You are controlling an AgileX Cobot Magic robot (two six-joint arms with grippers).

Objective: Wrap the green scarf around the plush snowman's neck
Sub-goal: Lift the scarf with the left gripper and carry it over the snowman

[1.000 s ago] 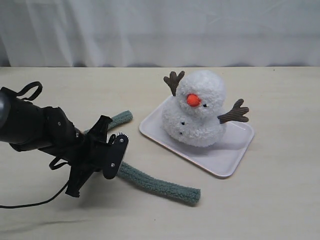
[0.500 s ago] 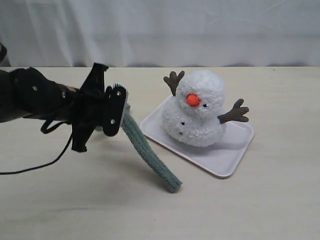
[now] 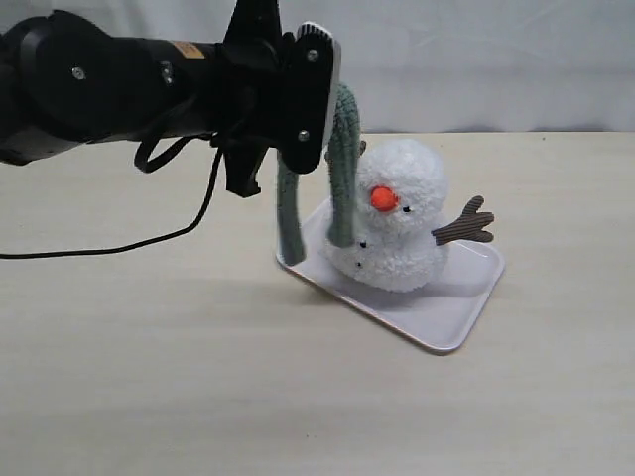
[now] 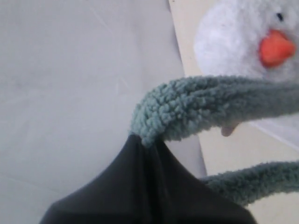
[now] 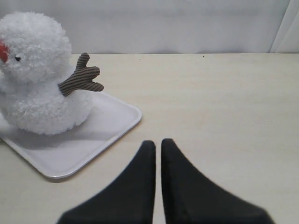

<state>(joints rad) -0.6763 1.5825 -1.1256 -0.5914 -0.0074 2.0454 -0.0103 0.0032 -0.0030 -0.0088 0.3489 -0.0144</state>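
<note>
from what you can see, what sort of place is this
Probably a robot test bench: bare pale tabletop, plain white curtain behind, and a black robot arm holding a green scarf beside a plush snowman on a tray.

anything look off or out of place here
Nothing looks spilled or damaged. The plush snowman sits upright on the tray. The green scarf hangs doubled from the left claw beside it, not yet wrapped around it.

the exterior view looks down on the plush snowman (image 3: 397, 223) from its front, farther off. the left wrist view sits close by its face; the right, low, beside it. all three share it.
</note>
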